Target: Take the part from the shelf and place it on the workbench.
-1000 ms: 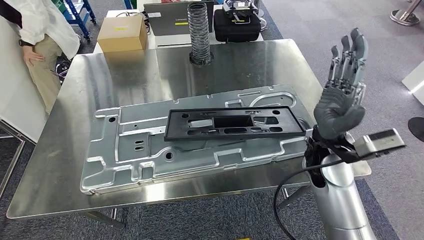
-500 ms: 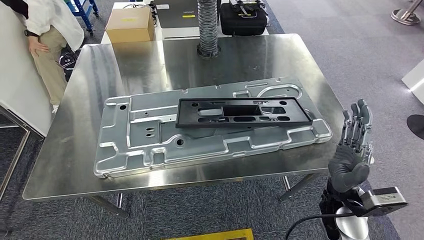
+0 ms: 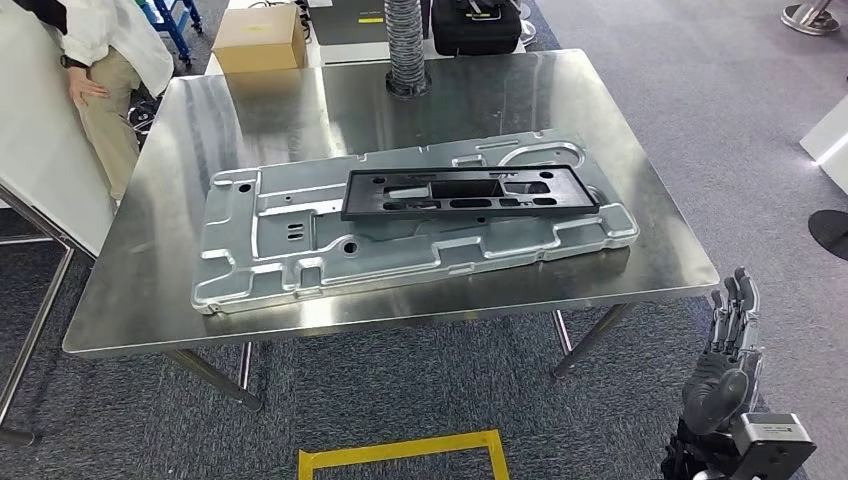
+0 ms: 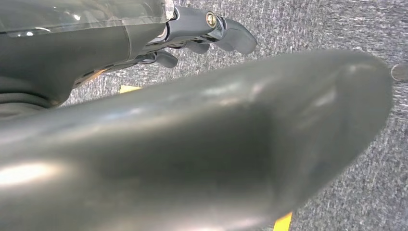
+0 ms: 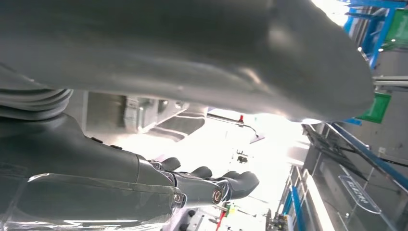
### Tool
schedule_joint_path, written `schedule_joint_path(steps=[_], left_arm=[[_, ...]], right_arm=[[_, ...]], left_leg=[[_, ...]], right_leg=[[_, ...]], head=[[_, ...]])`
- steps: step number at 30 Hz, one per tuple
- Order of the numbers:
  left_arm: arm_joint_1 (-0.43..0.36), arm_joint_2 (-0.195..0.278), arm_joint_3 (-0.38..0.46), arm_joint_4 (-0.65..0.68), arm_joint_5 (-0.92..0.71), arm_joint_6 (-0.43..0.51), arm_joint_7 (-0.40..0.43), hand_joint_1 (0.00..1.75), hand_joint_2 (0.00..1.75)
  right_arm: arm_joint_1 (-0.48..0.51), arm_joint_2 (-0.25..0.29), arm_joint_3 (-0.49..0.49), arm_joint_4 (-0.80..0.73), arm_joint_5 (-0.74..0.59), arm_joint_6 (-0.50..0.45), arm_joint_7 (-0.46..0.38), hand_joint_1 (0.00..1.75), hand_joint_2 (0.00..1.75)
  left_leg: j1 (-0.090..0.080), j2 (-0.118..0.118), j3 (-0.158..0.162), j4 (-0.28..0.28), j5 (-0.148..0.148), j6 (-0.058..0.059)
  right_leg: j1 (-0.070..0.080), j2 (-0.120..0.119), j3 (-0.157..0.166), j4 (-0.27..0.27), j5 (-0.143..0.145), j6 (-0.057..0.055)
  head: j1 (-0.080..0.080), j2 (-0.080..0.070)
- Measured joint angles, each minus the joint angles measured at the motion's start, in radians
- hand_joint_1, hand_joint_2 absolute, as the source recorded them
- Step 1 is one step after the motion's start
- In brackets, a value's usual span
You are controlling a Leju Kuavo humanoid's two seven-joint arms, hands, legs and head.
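Lowered right robot hand (image 3: 728,355), well apart from part (image 3: 468,191).

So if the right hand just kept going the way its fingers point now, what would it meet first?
Most likely nothing on the workbench. In the head view the right hand sits below and beyond the workbench's near corner, fingers pointing up past its edge. Depth is unclear, so the corner could be close.

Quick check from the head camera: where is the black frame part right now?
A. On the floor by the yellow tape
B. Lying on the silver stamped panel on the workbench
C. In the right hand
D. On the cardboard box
B: the black frame part lies flat on the silver stamped panel on the workbench, while the right hand is down beside the table, holding nothing.
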Motion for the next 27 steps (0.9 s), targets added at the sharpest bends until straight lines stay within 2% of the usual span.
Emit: schedule_joint_path(steps=[1, 2, 4, 5, 6, 7, 8, 9, 10, 11, 12, 13, 14, 15, 16, 17, 19, 20, 21, 22, 24, 25, 26, 27], left_arm=[[-0.001, 0.000, 0.000, 0.000, -0.002, -0.001, -0.003, 0.00, 0.00], [-0.002, 0.001, 0.000, 0.000, -0.005, -0.003, -0.006, 0.00, 0.00], [0.000, 0.001, 0.000, 0.000, -0.012, -0.009, -0.013, 0.00, 0.00], [0.000, 0.001, 0.000, 0.000, -0.015, -0.013, -0.015, 0.00, 0.00], [0.000, 0.001, 0.000, 0.000, -0.017, -0.016, -0.018, 0.00, 0.00], [0.000, 0.000, 0.000, 0.000, -0.020, -0.017, -0.019, 0.00, 0.00], [0.000, 0.001, 0.000, 0.000, -0.022, -0.018, -0.020, 0.00, 0.00], [0.001, 0.001, 0.000, 0.000, -0.023, -0.018, -0.021, 0.00, 0.00], [0.001, 0.001, 0.000, 0.000, -0.024, -0.017, -0.020, 0.00, 0.00], [0.001, 0.000, 0.000, 0.000, -0.025, -0.017, -0.019, 0.00, 0.00], [0.001, 0.000, 0.000, 0.000, -0.026, -0.016, -0.018, 0.00, 0.00], [0.000, -0.001, 0.000, 0.000, -0.026, -0.016, -0.016, 0.00, 0.00], [0.000, -0.002, 0.000, 0.000, -0.026, -0.016, -0.014, 0.00, 0.00], [-0.001, -0.004, 0.000, 0.000, -0.027, -0.016, -0.012, 0.00, 0.00], [-0.001, -0.006, 0.000, 0.000, -0.027, -0.016, -0.010, 0.00, 0.00], [-0.002, -0.008, 0.000, 0.000, -0.029, -0.015, -0.009, 0.00, 0.00], [-0.002, -0.010, 0.000, 0.000, -0.032, -0.014, -0.006, 0.00, 0.00], [-0.001, -0.011, 0.000, 0.000, -0.033, -0.013, -0.005, 0.00, 0.00], [0.000, -0.012, 0.000, 0.000, -0.034, -0.013, -0.004, 0.00, 0.00], [0.000, -0.013, 0.000, 0.000, -0.034, -0.013, -0.003, 0.00, 0.00], [0.000, -0.015, 0.000, 0.000, -0.035, -0.013, -0.002, 0.00, 0.00], [-0.001, -0.015, 0.000, 0.000, -0.036, -0.013, -0.001, 0.00, 0.00], [-0.001, -0.015, 0.000, 0.000, -0.038, -0.013, 0.000, 0.00, 0.00], [-0.001, -0.015, 0.000, 0.000, -0.041, -0.013, 0.002, 0.00, 0.00]], right_arm=[[0.002, 0.004, -0.004, 0.003, 0.002, 0.001, 0.000, 0.00, 0.00], [0.003, 0.007, -0.009, 0.007, 0.004, 0.002, 0.000, 0.00, 0.00], [0.006, 0.012, -0.018, 0.013, 0.006, 0.001, 0.000, 0.00, 0.00], [0.009, 0.013, -0.025, 0.017, 0.007, 0.002, 0.001, 0.00, 0.00], [0.012, 0.014, -0.032, 0.020, 0.006, 0.005, 0.003, 0.00, 0.00], [0.015, 0.016, -0.040, 0.023, 0.006, 0.011, 0.005, 0.00, 0.00], [0.018, 0.018, -0.049, 0.027, 0.004, 0.023, 0.008, 0.00, 0.00], [0.020, 0.021, -0.057, 0.033, 0.004, 0.037, 0.009, 0.00, 0.00], [0.022, 0.025, -0.064, 0.040, 0.005, 0.051, 0.010, 0.00, 0.00], [0.023, 0.028, -0.071, 0.049, 0.008, 0.065, 0.011, 0.00, 0.00], [0.022, 0.031, -0.078, 0.060, 0.014, 0.075, 0.012, 0.00, 0.00], [0.020, 0.034, -0.084, 0.074, 0.020, 0.082, 0.014, 0.00, 0.00], [0.018, 0.037, -0.091, 0.087, 0.027, 0.088, 0.016, 0.00, 0.00], [0.013, 0.040, -0.099, 0.102, 0.035, 0.094, 0.021, 0.00, 0.00], [0.009, 0.043, -0.108, 0.121, 0.042, 0.100, 0.027, 0.00, 0.00], [0.004, 0.046, -0.120, 0.144, 0.051, 0.108, 0.031, 0.00, 0.00], [-0.004, 0.057, -0.150, 0.203, 0.067, 0.126, 0.032, 0.00, 0.00], [-0.008, 0.064, -0.166, 0.231, 0.074, 0.135, 0.028, 0.00, 0.00], [-0.010, 0.070, -0.180, 0.255, 0.078, 0.142, 0.024, 0.00, 0.00], [-0.013, 0.077, -0.191, 0.276, 0.082, 0.146, 0.022, 0.00, 0.00], [-0.017, 0.088, -0.209, 0.309, 0.095, 0.149, 0.031, 0.00, 0.00], [-0.022, 0.094, -0.221, 0.332, 0.110, 0.149, 0.043, 0.00, 0.00], [-0.029, 0.099, -0.235, 0.364, 0.132, 0.146, 0.056, 0.00, 0.00], [-0.041, 0.103, -0.252, 0.409, 0.158, 0.142, 0.063, 0.00, 0.00]], left_leg=[[-0.002, 0.000, 0.035, -0.054, -0.012, 0.005], [-0.005, -0.001, 0.049, -0.083, -0.023, 0.012], [-0.006, 0.002, 0.040, -0.089, -0.012, 0.028], [-0.005, 0.004, 0.033, -0.091, -0.001, 0.037], [-0.004, 0.006, 0.023, -0.093, 0.010, 0.044], [-0.003, 0.009, 0.010, -0.094, 0.022, 0.050], [-0.004, 0.010, -0.005, -0.093, 0.034, 0.053], [-0.005, 0.010, -0.021, -0.092, 0.045, 0.054], [-0.006, 0.011, -0.037, -0.089, 0.057, 0.054], [-0.007, 0.011, -0.053, -0.086, 0.067, 0.053], [-0.007, 0.011, -0.069, -0.082, 0.077, 0.051], [-0.008, 0.011, -0.084, -0.078, 0.086, 0.049], [-0.009, 0.011, -0.097, -0.074, 0.095, 0.047], [-0.010, 0.010, -0.106, -0.071, 0.103, 0.043], [-0.011, 0.010, -0.112, -0.071, 0.112, 0.039], [-0.010, 0.010, -0.114, -0.071, 0.121, 0.033], [-0.007, 0.010, -0.118, -0.075, 0.135, 0.021], [-0.006, 0.009, -0.124, -0.069, 0.125, 0.016], [-0.005, 0.008, -0.133, -0.049, 0.097, 0.011], [-0.004, 0.008, -0.146, -0.009, 0.051, 0.008], [-0.003, 0.007, -0.176, 0.114, -0.050, 0.001], [-0.002, 0.007, -0.183, 0.172, -0.074, -0.002], [-0.001, 0.008, -0.177, 0.207, -0.072, -0.005], [0.000, 0.008, -0.155, 0.207, -0.048, -0.006]], right_leg=[[0.001, 0.000, -0.005, 0.005, 0.006, 0.006], [0.001, 0.000, -0.007, 0.007, 0.012, 0.011], [-0.002, 0.001, -0.009, 0.008, 0.022, 0.024], [-0.004, 0.002, -0.015, 0.020, 0.007, 0.030], [-0.006, 0.004, -0.026, 0.046, -0.025, 0.036], [-0.008, 0.006, -0.041, 0.092, -0.072, 0.042], [-0.009, 0.006, -0.060, 0.157, -0.125, 0.047], [-0.010, 0.006, -0.075, 0.223, -0.164, 0.050], [-0.011, 0.006, -0.081, 0.273, -0.180, 0.053], [-0.011, 0.006, -0.073, 0.296, -0.175, 0.053], [-0.011, 0.006, -0.046, 0.279, -0.151, 0.052], [-0.010, 0.006, 0.001, 0.225, -0.123, 0.048], [-0.009, 0.007, 0.057, 0.150, -0.110, 0.041], [-0.006, 0.007, 0.109, 0.071, -0.109, 0.035], [-0.003, 0.007, 0.146, 0.012, -0.114, 0.028], [0.001, 0.007, 0.162, -0.020, -0.122, 0.022], [0.003, 0.005, 0.157, -0.033, -0.108, 0.010], [0.002, 0.003, 0.149, -0.037, -0.097, 0.003], [0.000, 0.001, 0.139, -0.041, -0.084, -0.004], [-0.003, -0.001, 0.126, -0.043, -0.070, -0.009], [-0.001, -0.001, 0.095, -0.041, -0.046, -0.013], [-0.001, -0.001, 0.078, -0.039, -0.034, -0.012], [-0.001, -0.001, 0.060, -0.035, -0.023, -0.011], [-0.001, -0.001, 0.042, -0.029, -0.013, -0.008]], head=[[0.000, 0.000], [-0.001, 0.000], [-0.002, 0.000], [-0.001, 0.000], [0.001, 0.000], [0.003, 0.000], [0.005, 0.000], [0.006, 0.000], [0.006, 0.000], [0.006, 0.000], [0.006, 0.000], [0.006, 0.000], [0.006, 0.000], [0.005, 0.000], [0.005, 0.000], [0.007, 0.000], [0.011, 0.000], [0.013, 0.000], [0.011, 0.000], [0.009, 0.000], [0.005, 0.000], [0.005, 0.000], [0.005, 0.000], [0.005, 0.000]])
